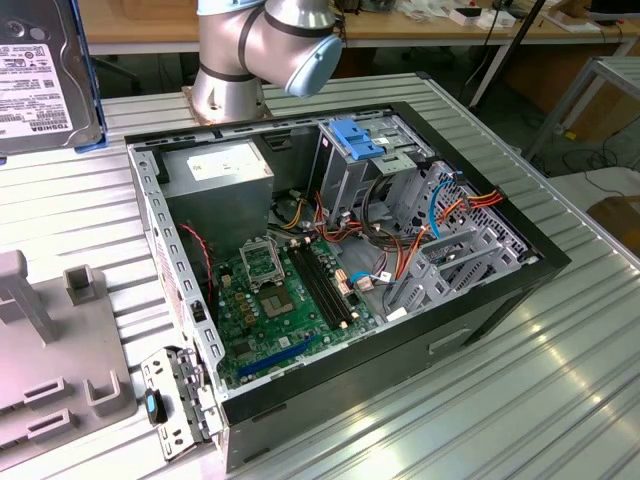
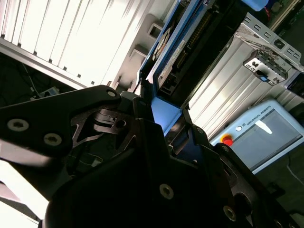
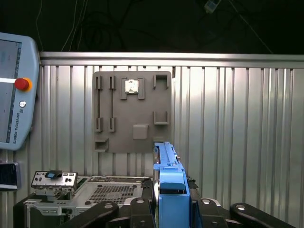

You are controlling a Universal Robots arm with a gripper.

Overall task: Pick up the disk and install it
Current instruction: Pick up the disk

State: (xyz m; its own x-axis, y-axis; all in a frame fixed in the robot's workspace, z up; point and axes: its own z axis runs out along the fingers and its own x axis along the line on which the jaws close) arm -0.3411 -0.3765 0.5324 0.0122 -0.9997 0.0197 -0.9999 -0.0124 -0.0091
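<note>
The gripper (image 3: 171, 209) is closed on the disk (image 3: 170, 166). In the first wrist view its fingers (image 3: 151, 204) press against either flat side, with one blue rail showing edge-on between them. The second wrist view shows the same hold, the disk (image 2: 175, 52) reaching straight out from the gripper (image 2: 159, 111).

The disk hangs clear of the counter (image 1: 520, 400). Its long axis runs out from the fingers and down towards the counter, so it stands roughly on end. In the exterior view the disk (image 1: 40, 75) turns its white label to the camera, with a blue rail running down its edge.

I judge the pickup done and the carry to be the step in hand, since the disk sits in no slot.

Past the disk's free end lies the grey holder plate (image 3: 133, 114), flat on the counter. Farther along stands the open computer case (image 1: 400, 400), with a blue-topped drive bay (image 1: 360, 135) near its far wall.

Installing likely calls for turning the disk so its rails line up with that bay, and for keeping it clear of the loose cables (image 1: 400, 250) beside the bay.
</note>
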